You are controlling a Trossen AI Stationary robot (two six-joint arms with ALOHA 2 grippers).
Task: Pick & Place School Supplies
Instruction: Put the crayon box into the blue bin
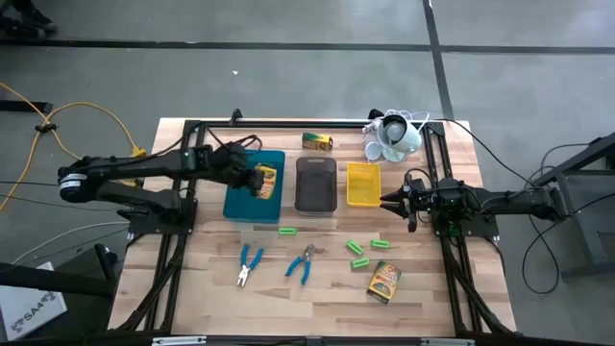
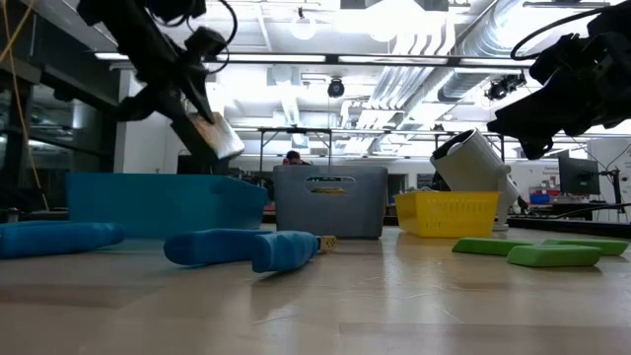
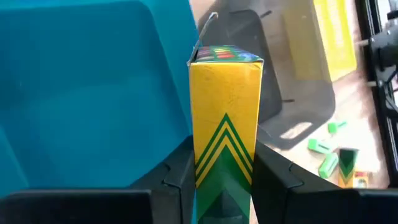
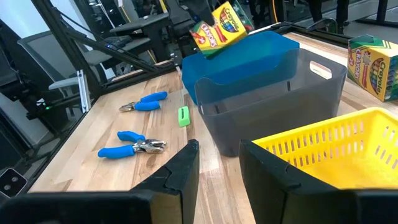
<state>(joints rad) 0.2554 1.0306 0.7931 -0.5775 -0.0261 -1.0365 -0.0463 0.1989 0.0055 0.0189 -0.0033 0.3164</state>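
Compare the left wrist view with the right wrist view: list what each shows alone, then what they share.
Left wrist only: the left pincer shut on the crayon box, and green sticks beyond.

Right wrist only: two blue-handled pliers, a second crayon box, and the right pincer open and empty.

Both: the held crayon box, teal tray, grey tray, yellow tray.

light: bright, even, from ceiling lamps point(image 2: 303, 28) overhead
shadows: soft, faint
glare: sheen on the surface point(image 2: 325, 296)
blur: near blue handles point(image 2: 242, 248) soft in low view
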